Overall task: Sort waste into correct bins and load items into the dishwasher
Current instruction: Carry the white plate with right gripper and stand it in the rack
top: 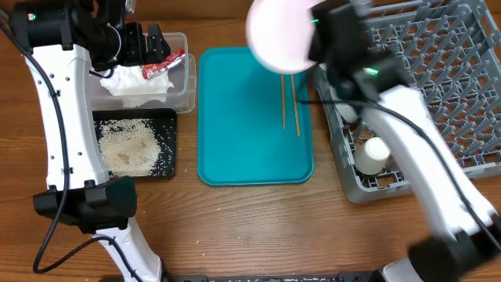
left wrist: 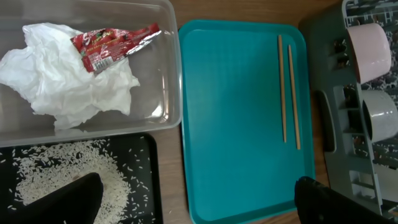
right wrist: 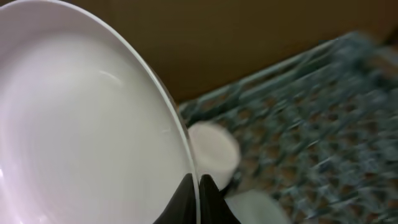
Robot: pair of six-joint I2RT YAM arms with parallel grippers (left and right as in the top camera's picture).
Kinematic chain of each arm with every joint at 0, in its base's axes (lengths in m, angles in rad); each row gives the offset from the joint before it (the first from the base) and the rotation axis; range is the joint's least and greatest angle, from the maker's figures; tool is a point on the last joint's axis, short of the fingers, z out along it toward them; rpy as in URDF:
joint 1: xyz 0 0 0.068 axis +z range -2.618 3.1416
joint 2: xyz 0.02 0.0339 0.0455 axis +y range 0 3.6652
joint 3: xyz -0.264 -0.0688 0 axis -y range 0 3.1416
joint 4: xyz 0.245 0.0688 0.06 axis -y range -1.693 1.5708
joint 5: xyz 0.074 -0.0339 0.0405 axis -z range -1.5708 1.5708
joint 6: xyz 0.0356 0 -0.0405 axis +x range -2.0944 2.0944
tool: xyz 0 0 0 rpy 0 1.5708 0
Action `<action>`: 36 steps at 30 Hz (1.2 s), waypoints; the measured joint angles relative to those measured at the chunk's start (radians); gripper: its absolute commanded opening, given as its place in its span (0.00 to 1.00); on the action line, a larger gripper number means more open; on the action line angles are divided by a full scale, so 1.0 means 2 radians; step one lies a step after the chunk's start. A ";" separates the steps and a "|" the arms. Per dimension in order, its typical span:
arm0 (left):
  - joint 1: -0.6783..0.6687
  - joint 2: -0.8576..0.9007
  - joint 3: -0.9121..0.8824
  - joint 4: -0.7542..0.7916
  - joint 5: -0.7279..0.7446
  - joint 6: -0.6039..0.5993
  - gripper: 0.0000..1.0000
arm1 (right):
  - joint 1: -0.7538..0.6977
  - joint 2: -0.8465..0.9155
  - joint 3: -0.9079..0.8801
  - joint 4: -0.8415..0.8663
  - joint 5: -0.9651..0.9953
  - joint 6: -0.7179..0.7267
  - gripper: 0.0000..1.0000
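Note:
My right gripper (right wrist: 198,186) is shut on the rim of the round white plate (top: 280,33) and holds it in the air above the far end of the teal tray, next to the grey dish rack (top: 438,94). The plate fills the left of the right wrist view (right wrist: 81,124). Two wooden chopsticks (top: 290,102) lie on the teal tray (top: 250,149). The crumpled napkin (left wrist: 68,81) and the red wrapper (left wrist: 112,43) lie in the clear tub (left wrist: 165,74). Rice (top: 129,145) lies in the black tray (top: 167,160). My left gripper (left wrist: 199,199) is open and empty above the clear tub.
Two white bowls or cups (left wrist: 373,53) (left wrist: 382,115) stand on edge in the rack's near-left slots. A small white cup (top: 373,154) sits in the rack's front corner. Bare wooden table (top: 258,227) runs along the front.

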 measured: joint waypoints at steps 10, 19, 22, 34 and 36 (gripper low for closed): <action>0.000 0.000 0.000 0.000 0.000 0.000 1.00 | -0.118 0.033 -0.016 0.103 0.167 -0.102 0.04; 0.000 0.000 0.000 0.000 0.000 0.000 1.00 | -0.157 0.133 -0.050 0.189 0.196 -0.205 0.04; 0.000 0.000 0.000 0.000 0.000 0.000 1.00 | -0.156 0.145 -0.052 0.195 0.191 -0.224 0.04; 0.000 0.000 0.000 0.000 0.000 0.000 1.00 | -0.156 0.178 -0.053 0.192 0.155 -0.241 0.04; 0.000 0.000 0.000 0.000 0.000 0.000 1.00 | -0.156 0.180 -0.055 0.189 0.144 -0.241 0.14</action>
